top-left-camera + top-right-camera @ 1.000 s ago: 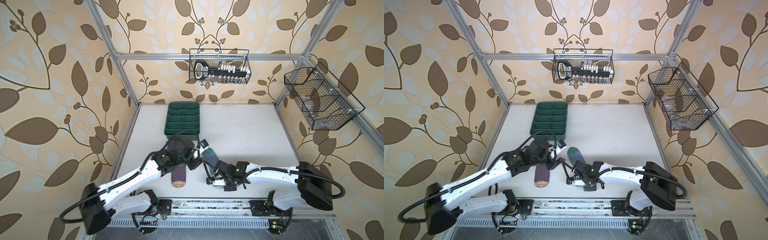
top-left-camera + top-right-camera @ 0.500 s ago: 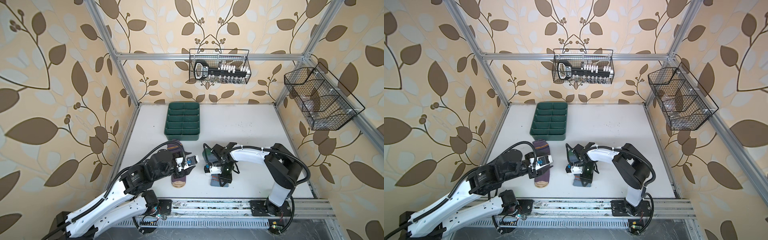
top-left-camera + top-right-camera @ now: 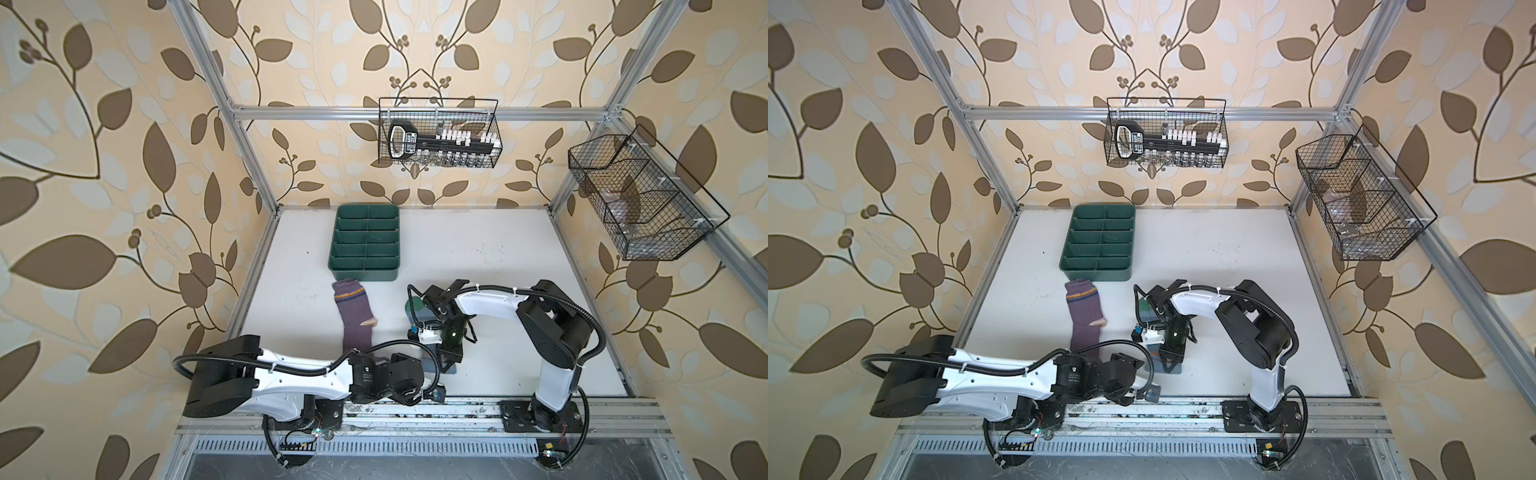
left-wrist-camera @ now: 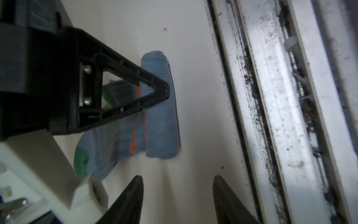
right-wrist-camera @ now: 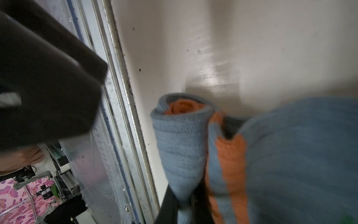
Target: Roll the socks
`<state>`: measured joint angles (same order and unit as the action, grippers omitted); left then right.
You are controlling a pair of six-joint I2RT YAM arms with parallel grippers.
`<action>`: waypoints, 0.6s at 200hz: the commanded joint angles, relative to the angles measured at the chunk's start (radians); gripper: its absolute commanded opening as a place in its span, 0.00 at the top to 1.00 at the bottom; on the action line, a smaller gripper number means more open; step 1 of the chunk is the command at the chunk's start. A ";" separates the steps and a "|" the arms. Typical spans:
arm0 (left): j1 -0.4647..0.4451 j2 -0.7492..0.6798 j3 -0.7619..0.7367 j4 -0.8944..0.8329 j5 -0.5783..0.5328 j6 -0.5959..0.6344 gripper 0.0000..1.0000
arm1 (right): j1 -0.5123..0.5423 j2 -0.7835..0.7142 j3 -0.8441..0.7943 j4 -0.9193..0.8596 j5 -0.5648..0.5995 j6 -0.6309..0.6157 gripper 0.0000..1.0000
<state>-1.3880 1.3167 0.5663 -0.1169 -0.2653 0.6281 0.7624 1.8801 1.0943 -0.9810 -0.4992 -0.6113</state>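
Observation:
The purple sock (image 3: 353, 320) (image 3: 1084, 320) lies flat and unrolled, its orange-navy stripe toward the tray and its toe end hidden under my left arm. The grey-blue sock (image 3: 417, 311) (image 4: 158, 116) lies to its right, with its orange-cuffed end rolled up near the front. My right gripper (image 3: 449, 365) (image 3: 1169, 365) (image 5: 183, 209) is shut on that roll (image 5: 180, 145). My left gripper (image 3: 430, 390) (image 4: 178, 179) hovers low by the front edge, open, with bare table between its fingers and the roll just ahead.
A green divided tray (image 3: 363, 274) stands behind the purple sock. The metal front rail (image 3: 457, 409) (image 4: 271, 97) runs close beside the roll. Wire baskets hang on the back wall (image 3: 438, 139) and on the right wall (image 3: 640, 199).
My left arm has left the purple sock and swung down to the front edge beside the grey-blue roll. The right gripper has stayed shut on that sock.

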 commanded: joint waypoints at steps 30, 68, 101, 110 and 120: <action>-0.003 0.194 0.063 0.209 -0.115 -0.137 0.51 | 0.002 0.035 -0.031 0.105 0.055 -0.038 0.95; -0.004 0.284 0.081 0.243 -0.130 -0.210 0.61 | -0.011 -0.003 -0.058 0.133 0.028 -0.032 0.95; -0.005 0.299 0.103 0.226 -0.108 -0.265 0.78 | -0.034 -0.062 -0.099 0.176 0.021 -0.017 0.94; -0.004 0.296 0.110 0.208 -0.090 -0.277 0.84 | -0.042 -0.086 -0.110 0.195 0.028 -0.005 0.93; -0.004 0.292 0.113 0.183 -0.065 -0.288 0.91 | -0.052 -0.122 -0.117 0.214 0.047 0.009 0.91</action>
<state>-1.3888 1.6001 0.6468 0.1036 -0.3748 0.3973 0.7319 1.8061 1.0126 -0.8932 -0.5217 -0.6090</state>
